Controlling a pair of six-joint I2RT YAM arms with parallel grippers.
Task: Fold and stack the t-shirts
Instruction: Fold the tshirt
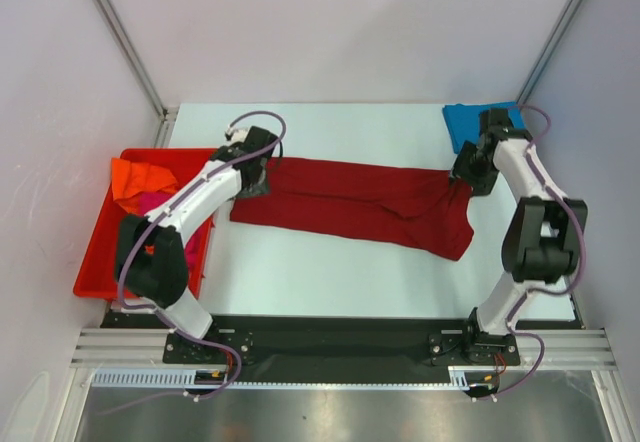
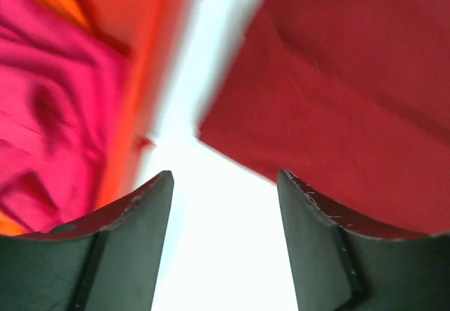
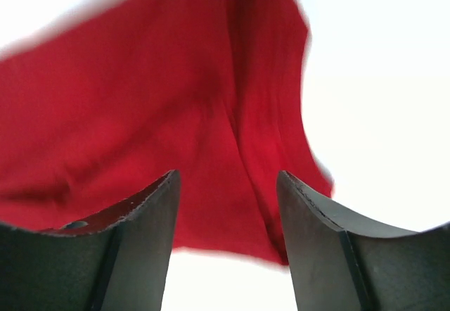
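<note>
A: Where does the red tee lie?

B: It is stretched in a long band across the middle of the table, from beside the bin on the left to near the blue tee. The blue tee sits folded in the far right corner. The orange tee and pink tee are heaped in the bin.

A: And the grippers?

B: One is at each end. The left gripper hangs over the band's left end, fingers apart with nothing between them. Its wrist view shows bare table in the gap and the cloth's corner just beside the right finger. The right gripper is over the right end, fingers also apart. Red cloth fills the view behind them, but whether they touch it cannot be told.

A: So which step is this?

B: Likely the folding of the red tee. It looks already narrowed lengthwise, with the end-to-end folds not yet done. Blue seems finished, and two tees wait in the bin.

A: What does the next move need?

B: Probably each gripper pinching a corner of one end, both layers together. That end would then go across onto the other so the edges meet. The right end is rumpled and flares wider, so a pinch there may catch one layer only.
</note>
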